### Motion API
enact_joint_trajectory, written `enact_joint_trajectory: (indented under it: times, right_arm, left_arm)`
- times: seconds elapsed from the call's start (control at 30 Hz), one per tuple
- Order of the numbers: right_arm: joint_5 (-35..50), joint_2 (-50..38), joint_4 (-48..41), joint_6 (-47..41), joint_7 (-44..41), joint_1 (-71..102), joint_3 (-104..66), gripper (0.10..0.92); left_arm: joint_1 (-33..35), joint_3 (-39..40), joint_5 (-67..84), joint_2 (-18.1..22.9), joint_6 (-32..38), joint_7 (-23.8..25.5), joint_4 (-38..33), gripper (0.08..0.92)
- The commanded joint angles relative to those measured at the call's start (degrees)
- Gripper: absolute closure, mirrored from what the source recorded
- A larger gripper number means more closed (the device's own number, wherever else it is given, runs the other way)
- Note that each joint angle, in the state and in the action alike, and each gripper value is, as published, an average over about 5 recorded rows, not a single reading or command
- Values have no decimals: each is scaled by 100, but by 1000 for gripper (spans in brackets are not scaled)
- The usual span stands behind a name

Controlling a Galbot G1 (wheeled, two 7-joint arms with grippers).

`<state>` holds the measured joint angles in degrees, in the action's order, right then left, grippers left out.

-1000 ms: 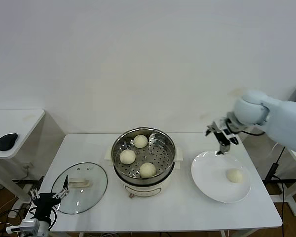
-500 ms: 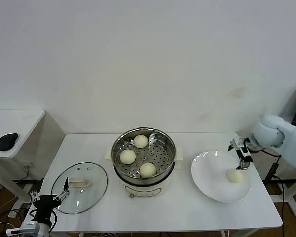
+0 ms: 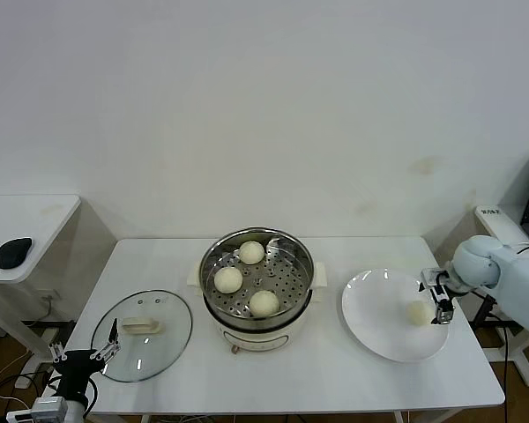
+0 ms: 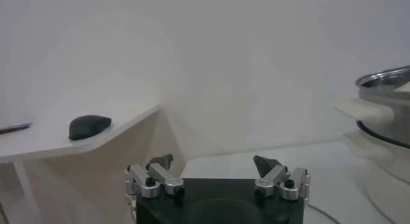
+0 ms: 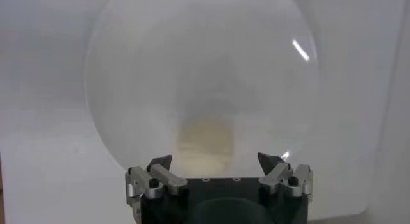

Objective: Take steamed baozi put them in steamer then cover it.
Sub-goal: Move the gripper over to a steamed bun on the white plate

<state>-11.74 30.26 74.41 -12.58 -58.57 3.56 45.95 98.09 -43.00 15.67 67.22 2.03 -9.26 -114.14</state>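
Right tool (image 3: 440, 305) lowered, beside smooth baozi (image 3: 417, 312)

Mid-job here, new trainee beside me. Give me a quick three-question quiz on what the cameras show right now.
1. How many buns sit in the steamer?
2. True or false: the lid is on the steamer.
3. Which gripper is at the last bun on the plate: A left, B right?

Key:
1. Three.
2. False. It lies on the table, on the steamer's left.
3. B. The right gripper is open beside that bun, not yet gripping it; the left gripper is open and parked off the table's front left corner.
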Motion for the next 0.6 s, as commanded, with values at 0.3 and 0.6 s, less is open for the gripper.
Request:
enact_joint_trajectory:
  times: [0.3,0.6]
  right_arm:
    - [-319,557,-672,51,205,562,-512,234]
    - [-347,558,-698,21,163,578,-516,322]
  left_arm:
    - [3,-42,0,4,6,4,36,177]
    - [-9,-32,-2,11,10,5,62,177]
